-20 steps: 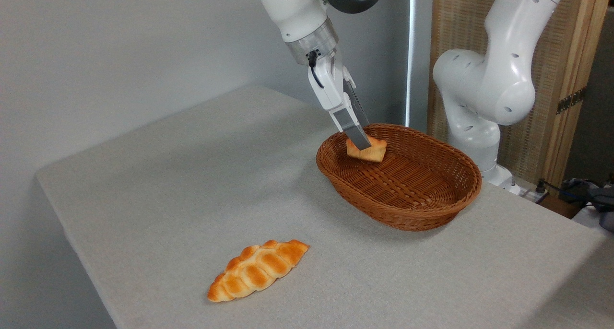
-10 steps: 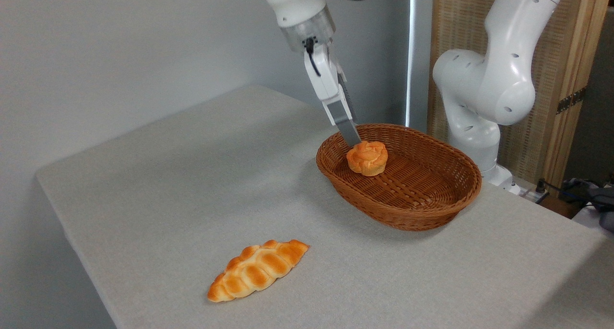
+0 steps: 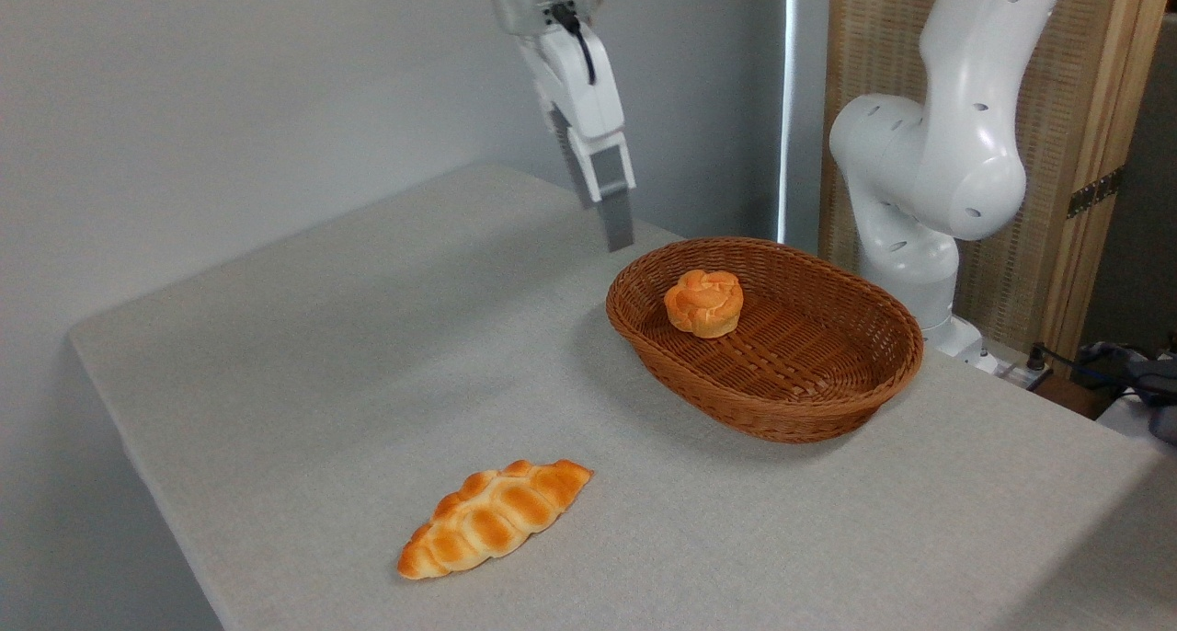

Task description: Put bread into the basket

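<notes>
No writing shows anywhere. The table (image 3: pixel 303 355) spreads below the claw (image 3: pixel 614 231), which hangs in the air holding nothing; whether its fingers are parted I cannot tell from this side. The basket (image 3: pixel 809 401) sits lower right of the claw and holds the bun (image 3: pixel 703 302), round, orange-golden, knotted on top, near its left end. A loaf (image 3: pixel 497 518) lies well below the claw.

Round orange bread (image 3: pixel 704 303) sits upright inside brown wicker basket (image 3: pixel 809 401)
</notes>
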Robot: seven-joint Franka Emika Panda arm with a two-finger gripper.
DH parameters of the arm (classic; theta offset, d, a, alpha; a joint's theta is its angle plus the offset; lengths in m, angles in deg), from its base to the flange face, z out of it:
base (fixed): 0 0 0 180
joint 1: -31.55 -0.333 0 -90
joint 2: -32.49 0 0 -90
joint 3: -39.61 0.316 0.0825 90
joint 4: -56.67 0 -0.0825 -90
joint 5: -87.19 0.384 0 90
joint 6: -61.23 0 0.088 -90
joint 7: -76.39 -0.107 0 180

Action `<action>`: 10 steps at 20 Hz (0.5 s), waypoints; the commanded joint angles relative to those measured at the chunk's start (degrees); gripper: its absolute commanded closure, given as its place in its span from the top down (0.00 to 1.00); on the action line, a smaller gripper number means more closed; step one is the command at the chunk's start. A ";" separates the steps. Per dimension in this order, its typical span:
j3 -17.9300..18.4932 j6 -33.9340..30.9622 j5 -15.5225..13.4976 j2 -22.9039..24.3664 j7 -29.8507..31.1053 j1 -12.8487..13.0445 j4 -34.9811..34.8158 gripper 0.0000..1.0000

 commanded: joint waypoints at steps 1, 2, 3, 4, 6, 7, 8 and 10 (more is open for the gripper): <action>0.57 -0.42 -1.23 -8.29 8.30 0.30 10.41 1.00; 0.57 -0.42 -1.15 -9.26 9.28 0.30 11.74 1.00; 0.57 -0.42 -1.14 -11.28 11.12 0.21 14.19 1.00; 0.57 -0.42 -1.23 -12.08 12.01 0.21 15.26 1.00; 0.40 -0.42 -1.41 -14.19 13.94 -1.89 18.34 1.00; -0.21 -0.42 -2.02 -15.24 15.60 -3.46 19.82 1.00; -0.31 -0.42 -2.28 -16.21 16.84 -4.26 21.23 1.00; -0.22 -0.51 -2.20 -17.53 17.46 -5.14 23.78 1.00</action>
